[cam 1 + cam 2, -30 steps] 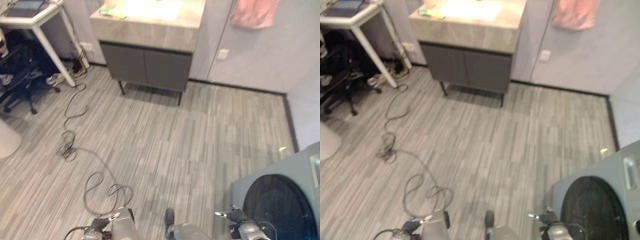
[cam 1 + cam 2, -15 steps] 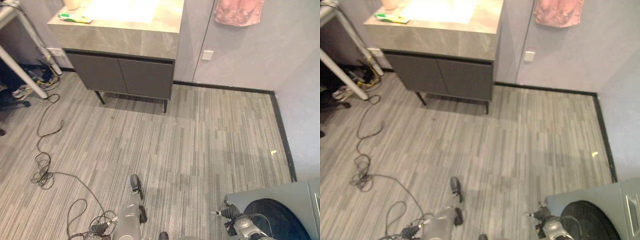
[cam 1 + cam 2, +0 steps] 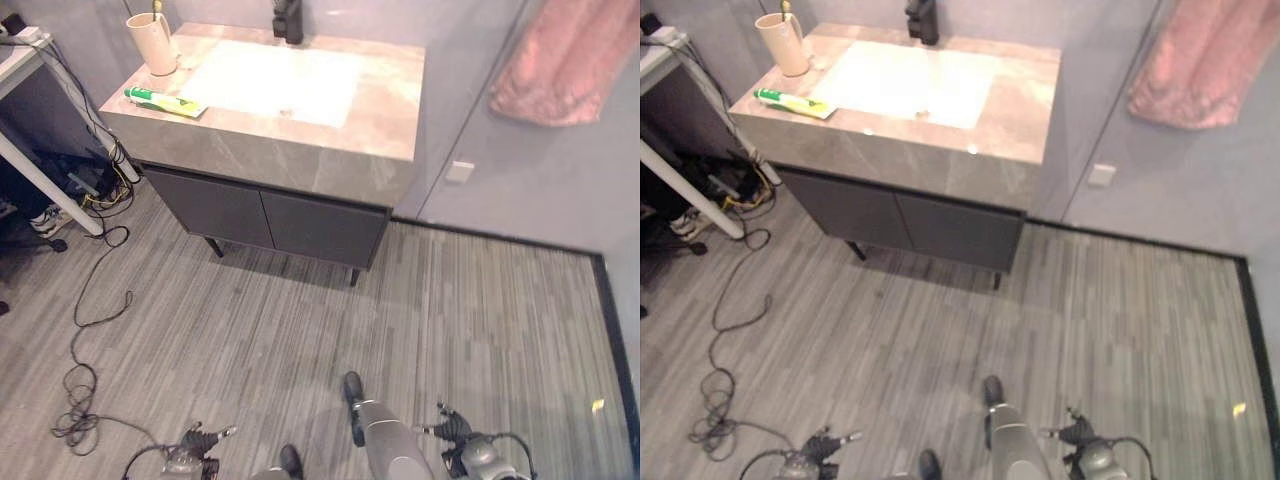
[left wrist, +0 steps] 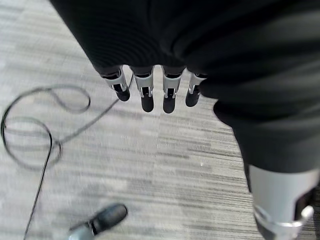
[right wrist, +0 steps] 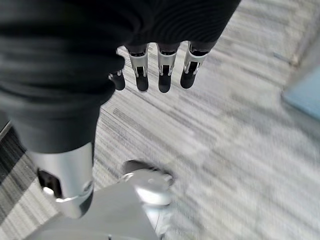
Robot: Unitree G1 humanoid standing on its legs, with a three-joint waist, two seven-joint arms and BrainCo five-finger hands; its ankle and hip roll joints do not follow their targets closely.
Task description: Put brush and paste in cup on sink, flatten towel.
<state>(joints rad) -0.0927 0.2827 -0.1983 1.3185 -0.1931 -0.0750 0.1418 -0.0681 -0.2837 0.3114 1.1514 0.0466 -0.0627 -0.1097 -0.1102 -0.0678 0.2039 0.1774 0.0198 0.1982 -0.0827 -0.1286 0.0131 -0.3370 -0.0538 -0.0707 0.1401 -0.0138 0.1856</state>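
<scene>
Hanging over the grey striped floor [image 4: 165, 165], the left hand [image 4: 150, 55] has its fingers [image 4: 147, 97] straight and relaxed, grasping nothing; the right hand [image 5: 150, 30] hangs the same way, its fingers [image 5: 164, 75] loose and empty. Well ahead of both stands the sink cabinet [image 3: 280, 200], the landmark here. On its stone counter, at the far left corner beside the white basin [image 3: 275, 82], stands the beige cup [image 3: 152, 42] with something upright inside it. The green-and-white paste tube [image 3: 165, 101] lies flat just in front of the cup, near the counter's left edge. The pink towel [image 3: 575, 60] hangs crumpled on the wall to the right of the sink cabinet.
</scene>
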